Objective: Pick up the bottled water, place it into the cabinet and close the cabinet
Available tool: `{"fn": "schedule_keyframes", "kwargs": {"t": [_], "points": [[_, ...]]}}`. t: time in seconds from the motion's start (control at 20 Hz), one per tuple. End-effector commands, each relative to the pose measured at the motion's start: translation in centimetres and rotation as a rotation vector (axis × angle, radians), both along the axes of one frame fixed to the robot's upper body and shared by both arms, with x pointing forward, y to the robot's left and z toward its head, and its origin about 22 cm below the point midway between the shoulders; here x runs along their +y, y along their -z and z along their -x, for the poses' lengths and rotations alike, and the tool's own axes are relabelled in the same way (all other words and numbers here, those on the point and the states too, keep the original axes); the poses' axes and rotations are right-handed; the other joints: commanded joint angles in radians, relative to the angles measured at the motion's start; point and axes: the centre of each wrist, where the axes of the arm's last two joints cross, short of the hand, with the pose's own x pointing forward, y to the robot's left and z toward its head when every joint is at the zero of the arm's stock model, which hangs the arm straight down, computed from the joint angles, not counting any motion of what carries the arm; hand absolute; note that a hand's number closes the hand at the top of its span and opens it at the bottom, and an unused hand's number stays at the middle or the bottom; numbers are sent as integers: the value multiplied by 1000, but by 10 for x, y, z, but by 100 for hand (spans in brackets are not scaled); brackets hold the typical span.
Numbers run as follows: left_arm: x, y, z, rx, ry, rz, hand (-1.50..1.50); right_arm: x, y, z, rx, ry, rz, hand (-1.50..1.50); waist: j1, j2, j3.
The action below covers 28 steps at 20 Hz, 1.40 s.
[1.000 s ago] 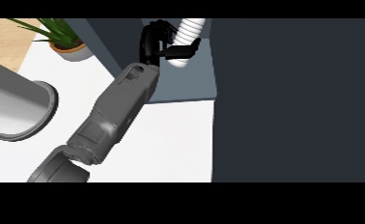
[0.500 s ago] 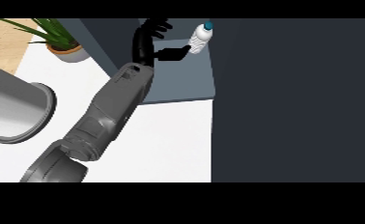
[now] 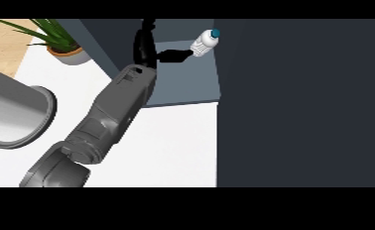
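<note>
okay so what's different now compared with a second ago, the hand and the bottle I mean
A second ago the hand was open beside the bottle inside the cabinet. It has since barely moved, but its fingers have folded in; the thumb tip still reaches toward the bottle, which lies tilted against the cabinet's right side. The plant and the grey pot have not moved.

One bottled water (image 3: 206, 41), one cabinet (image 3: 183, 83), one potted plant (image 3: 60, 43), one hand (image 3: 147, 45), one grey round vessel (image 3: 22, 117)
</note>
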Motion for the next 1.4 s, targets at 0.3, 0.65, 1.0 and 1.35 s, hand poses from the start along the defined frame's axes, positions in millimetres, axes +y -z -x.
{"fn": "schedule_keyframes", "kwargs": {"t": [0.3, 0.65, 1.0, 1.35], "points": [[35, 18, 6, -124, 106, 107, -150, 2, 0, 9, -6, 12, -3, -150, 26, -1, -5], [24, 11, 5, -207, 243, 288, -150, -17, -12, 10, -6, 27, 18, -150, 56, -15, -4], [4, 23, 20, -227, 350, 361, -150, -5, -16, 18, 11, 59, 13, -150, 88, -31, -4], [9, 23, 29, -246, 396, 427, -150, -4, -17, 13, 18, 89, 40, -150, 116, -37, -4]]}}
